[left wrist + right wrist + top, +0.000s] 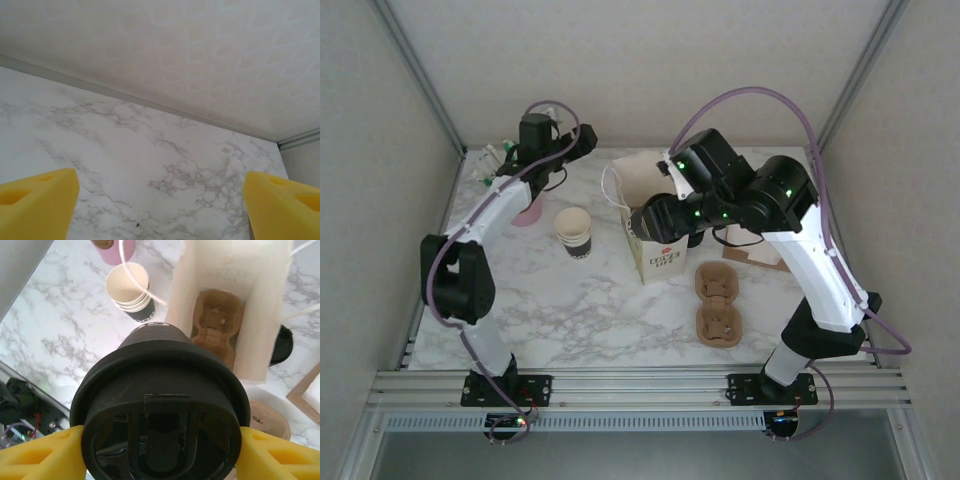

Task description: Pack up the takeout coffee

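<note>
The takeout coffee (160, 410) fills the near part of the right wrist view, its round black lid facing the camera. My right gripper (160, 452) is shut on it, one yellow finger (45, 455) at each side of the lid. It hangs over the open mouth of the white paper bag (260, 315), which stands upright mid-table (655, 255). A brown pulp cup carrier (217, 322) lies inside the bag. My right gripper (658, 220) hovers at the bag's top. My left gripper (160, 187) is open over bare marble near the back wall (582, 138).
A stack of lidless paper cups (574, 232) stands left of the bag, with a pink cup (527, 212) behind it. A second pulp carrier (717, 305) lies right of the bag, and a brown cardboard piece (752, 250) behind that. A black lid (282, 345) sits beside the bag.
</note>
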Controlling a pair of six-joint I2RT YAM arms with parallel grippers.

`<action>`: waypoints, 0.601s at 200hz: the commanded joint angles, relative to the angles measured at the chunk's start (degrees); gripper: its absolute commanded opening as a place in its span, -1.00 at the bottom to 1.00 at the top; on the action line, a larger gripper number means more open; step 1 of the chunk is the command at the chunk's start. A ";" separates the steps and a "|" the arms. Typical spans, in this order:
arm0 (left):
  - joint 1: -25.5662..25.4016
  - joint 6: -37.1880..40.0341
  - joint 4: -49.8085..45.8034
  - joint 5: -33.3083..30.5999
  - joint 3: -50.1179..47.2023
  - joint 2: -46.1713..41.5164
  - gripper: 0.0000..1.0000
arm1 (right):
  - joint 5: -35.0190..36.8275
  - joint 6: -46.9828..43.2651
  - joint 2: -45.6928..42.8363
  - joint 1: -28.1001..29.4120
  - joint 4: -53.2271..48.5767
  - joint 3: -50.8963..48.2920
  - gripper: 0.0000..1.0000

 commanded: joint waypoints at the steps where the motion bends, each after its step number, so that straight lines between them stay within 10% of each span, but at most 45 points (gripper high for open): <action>1: -0.26 3.47 -1.37 3.57 7.88 5.46 0.66 | -1.10 -1.51 -0.43 -2.34 0.49 2.26 0.39; 120: -3.05 10.27 -7.78 16.90 21.10 21.33 0.51 | -3.57 -2.68 6.49 -9.41 -1.07 6.45 0.38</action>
